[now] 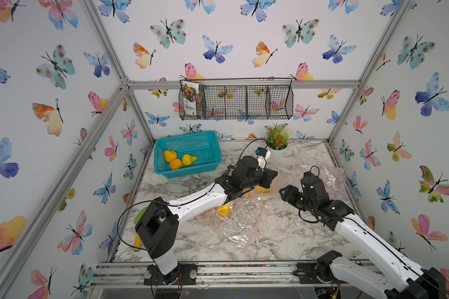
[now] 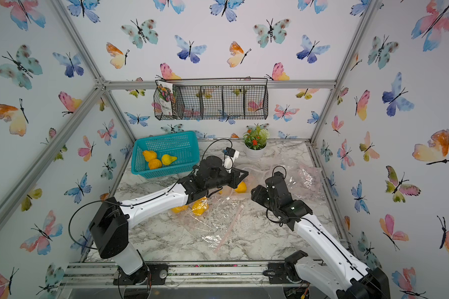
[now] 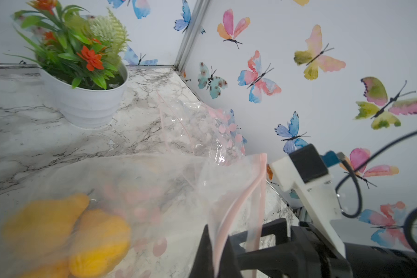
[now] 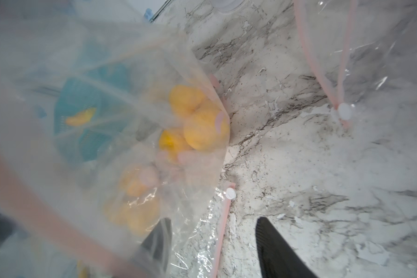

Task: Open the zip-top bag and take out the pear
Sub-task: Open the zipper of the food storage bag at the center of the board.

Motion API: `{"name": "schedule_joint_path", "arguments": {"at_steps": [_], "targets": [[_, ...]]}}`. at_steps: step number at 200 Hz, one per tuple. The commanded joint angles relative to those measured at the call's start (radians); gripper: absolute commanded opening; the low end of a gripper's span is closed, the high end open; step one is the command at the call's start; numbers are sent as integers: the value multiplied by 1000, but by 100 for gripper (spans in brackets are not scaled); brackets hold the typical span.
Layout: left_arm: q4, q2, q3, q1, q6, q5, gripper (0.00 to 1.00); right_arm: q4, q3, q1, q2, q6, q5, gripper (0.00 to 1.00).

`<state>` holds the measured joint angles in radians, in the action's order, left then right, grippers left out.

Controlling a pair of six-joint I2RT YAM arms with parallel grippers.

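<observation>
The left gripper (image 3: 216,243) is clamped shut on the pink zip strip (image 3: 236,207) of the bag (image 3: 173,183), holding that lip off the table (image 3: 34,134) so the film hangs slack beneath it. The pears (image 4: 200,120) sit bunched low in the bag, close above the marble. The right gripper (image 4: 213,220) is at the bag's side with its jaws apart and nothing pinched; one finger shows through the film, the other stands over bare marble. The step in hand looks like taking the second lip and spreading the mouth. Doing it well means biting the thick strip, not the thin film, which would likely slip or stretch, and catching one layer only, since pinching both lips would seal the mouth again. The bite should land near the left's hold without touching it, and the pull should go sideways across the mouth, not upward, so the pears do not swing or tip out. The left only needs to hold firm and level. A spare bag (image 4: 220,231) lies flat on the table just beside the right's fingers, and its strip is easy to mistake for the right one, so the jaws should close above it, clear of the table. Once the mouth gapes, the reach should go straight down through it to the nearest pear, gripping its wide body, as the stacked fruit may roll
</observation>
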<state>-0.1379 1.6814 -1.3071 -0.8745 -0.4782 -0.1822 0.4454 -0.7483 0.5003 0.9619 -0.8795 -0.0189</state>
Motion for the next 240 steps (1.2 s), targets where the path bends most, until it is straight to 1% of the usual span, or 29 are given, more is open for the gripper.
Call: {"name": "schedule_joint_path", "arguments": {"at_steps": [1,37,57,78,96,114,128,149,170,188,204,223,232,240], "targets": [[75,-62,-54,55,73,66,0,119,-29,5,-20,48,-57,46],[96,-101,-75,93,100,76,0,157,-47,4,-45,85,-87,14],[90,-116,-66,100,108,80,0,176,-81,4,-49,98,-101,3],[83,-109,-79,100,96,11,0,196,-170,4,-45,136,-163,3],[124,-88,-124,100,90,-40,0,229,-309,5,-24,206,-251,3],[163,-91,-143,100,90,-43,0,265,-469,4,20,287,-316,2],[165,-108,-123,101,90,-25,0,271,-569,4,56,348,-326,3],[146,-137,-58,103,82,-2,0,249,-632,4,107,409,-262,2],[140,-157,22,104,57,6,0,190,-581,4,144,427,-149,3],[129,-171,119,107,31,28,9,141,-508,4,179,408,-26,2],[87,-172,215,107,10,23,16,91,-434,5,215,393,68,2],[77,-169,291,109,3,6,19,44,-368,10,258,377,139,2],[89,-186,318,112,6,20,23,26,-353,18,270,371,158,3],[98,-216,346,119,6,39,29,9,-344,25,274,364,175,3]]}}
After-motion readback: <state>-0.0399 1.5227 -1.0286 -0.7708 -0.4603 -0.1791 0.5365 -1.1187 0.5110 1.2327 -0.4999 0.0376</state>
